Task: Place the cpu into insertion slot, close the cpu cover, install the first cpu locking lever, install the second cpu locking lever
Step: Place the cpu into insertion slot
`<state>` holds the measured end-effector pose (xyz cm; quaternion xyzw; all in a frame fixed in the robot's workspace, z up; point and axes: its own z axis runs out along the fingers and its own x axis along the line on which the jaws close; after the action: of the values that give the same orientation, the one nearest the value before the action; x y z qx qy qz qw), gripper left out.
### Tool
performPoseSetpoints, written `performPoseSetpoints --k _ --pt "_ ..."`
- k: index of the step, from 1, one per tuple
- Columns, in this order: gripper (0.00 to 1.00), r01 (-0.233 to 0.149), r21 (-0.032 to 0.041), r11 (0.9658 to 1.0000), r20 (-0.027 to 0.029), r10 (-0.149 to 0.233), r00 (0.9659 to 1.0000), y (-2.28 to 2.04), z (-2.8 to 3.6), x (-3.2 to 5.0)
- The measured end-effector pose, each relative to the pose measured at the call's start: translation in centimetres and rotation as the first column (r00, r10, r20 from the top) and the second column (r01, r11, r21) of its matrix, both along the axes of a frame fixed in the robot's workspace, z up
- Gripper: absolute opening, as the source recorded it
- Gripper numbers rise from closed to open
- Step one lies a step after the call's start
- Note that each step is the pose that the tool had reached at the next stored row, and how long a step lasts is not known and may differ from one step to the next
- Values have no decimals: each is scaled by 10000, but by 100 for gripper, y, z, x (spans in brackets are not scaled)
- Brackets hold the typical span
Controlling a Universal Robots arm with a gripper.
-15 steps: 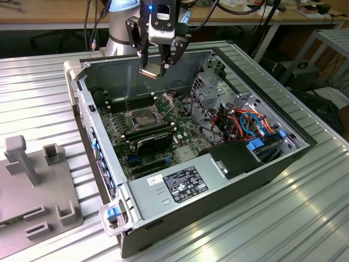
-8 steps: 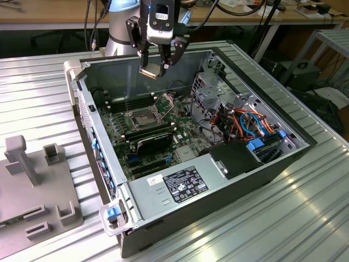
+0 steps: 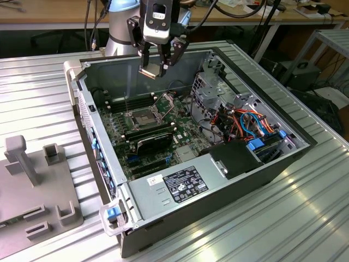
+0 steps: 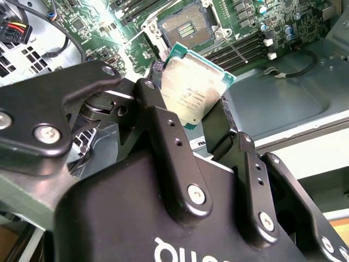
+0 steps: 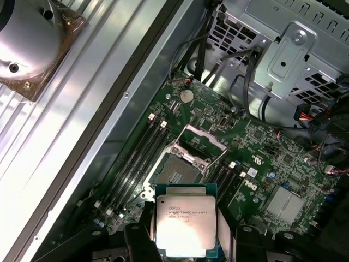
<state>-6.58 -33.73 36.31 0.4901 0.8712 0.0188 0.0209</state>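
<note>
Exterior view: gripper (image 3: 156, 70) hangs above the open computer case (image 3: 262, 164), over the back part of the green board. Its fingers are clamped on the cpu (image 3: 151, 72), held well clear of the board. The insertion slot (image 3: 143, 116) lies below and is bare. The cpu cover (image 3: 165, 101) stands tilted up beside it. Case sits on a ribbed metal table (image 3: 305, 218); a grey fixture (image 3: 32, 185) lies at the exterior view's left.

Second wrist view: two black fingers (image 4: 158, 123) pinch the cpu (image 4: 192, 90) by opposite edges, silvery top showing, chip tilted. The insertion slot (image 4: 188, 27) is beyond it, dark centre exposed. One thin metal lever (image 4: 233, 48) slants away from the socket, unlatched; a second cannot be made out for certain.

First wrist view: cpu (image 5: 185, 221) is near the insertion slot (image 5: 177, 172) but apart from it, not seated. The cpu cover (image 5: 200, 143) is swung open on its hinge.

Progress, as judged: none of the four steps is complete. Chip is in hand; seating, closing the cover and both levers remain.

Count: one cpu, one socket, one cover, one gripper, one lever seen surely.
</note>
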Motion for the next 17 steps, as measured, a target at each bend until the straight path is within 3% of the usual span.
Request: performPoseSetpoints --k 14,16,17 --pt "55 82 -6 10000 0 -82 10000 1 -23 0" --pt "55 671 -4 9977 1 -671 9977 1 -107 3" --pt "55 1138 -5 9935 0 -1138 9935 2 -176 3"
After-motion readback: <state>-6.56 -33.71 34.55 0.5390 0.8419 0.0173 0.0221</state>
